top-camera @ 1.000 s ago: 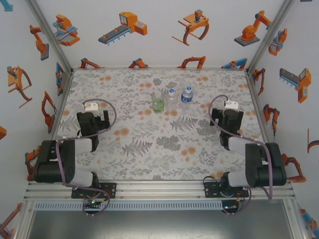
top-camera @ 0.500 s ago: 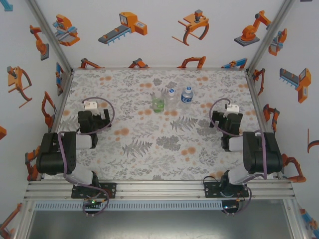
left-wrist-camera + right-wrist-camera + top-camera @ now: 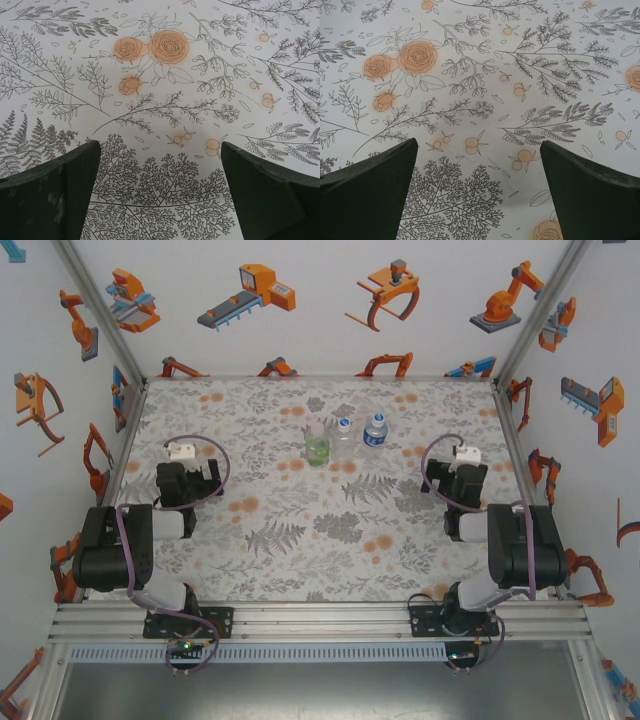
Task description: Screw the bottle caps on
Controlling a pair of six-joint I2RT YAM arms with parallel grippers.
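Note:
Three bottles stand close together at the far middle of the floral mat: a green-tinted one, a plain clear one and one with a blue label. A small blue-topped cap sits on top of the clear bottle and another on the labelled one. The green bottle's top is too small to read. My left gripper hangs open over bare mat at the left. My right gripper hangs open over bare mat at the right. Both are well short of the bottles.
The mat covers the whole table. White walls with orange robot pictures close it in on three sides, with aluminium posts at the back corners. Open mat lies between the two arms and in front of the bottles.
Both arms moved their elbows a little forward a second ago and have held still since. The bottles have not moved. Both grippers stayed open.

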